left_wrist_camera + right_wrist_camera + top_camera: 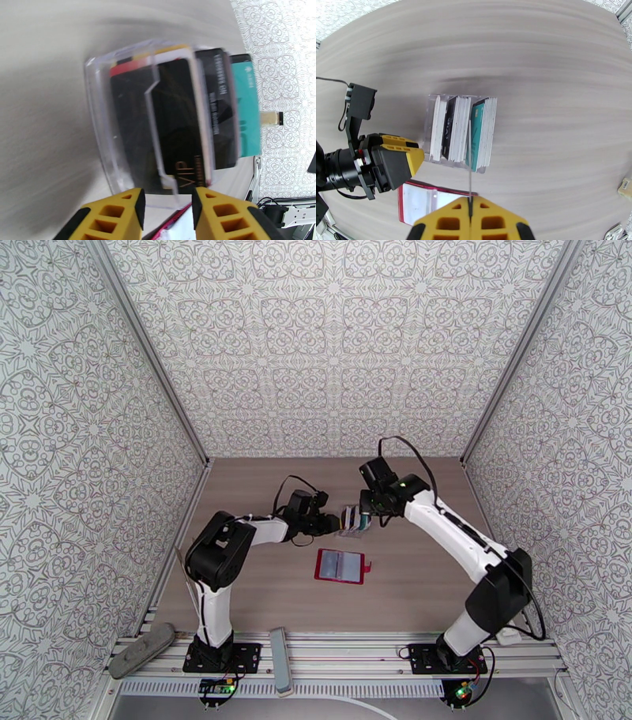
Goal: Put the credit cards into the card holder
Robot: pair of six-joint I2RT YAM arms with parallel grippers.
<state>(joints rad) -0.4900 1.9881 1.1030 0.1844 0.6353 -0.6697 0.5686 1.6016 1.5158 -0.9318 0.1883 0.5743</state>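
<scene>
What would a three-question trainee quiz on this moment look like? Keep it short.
1. True or false: the red card holder lies open on the table.
2. What is between the right gripper's shut fingers? A) a thin card, seen edge-on B) the card holder C) nothing
3. Fill in: the credit cards stand on edge in a ____ plastic stand.

Key: 1 true; 2 A; 3 clear
</scene>
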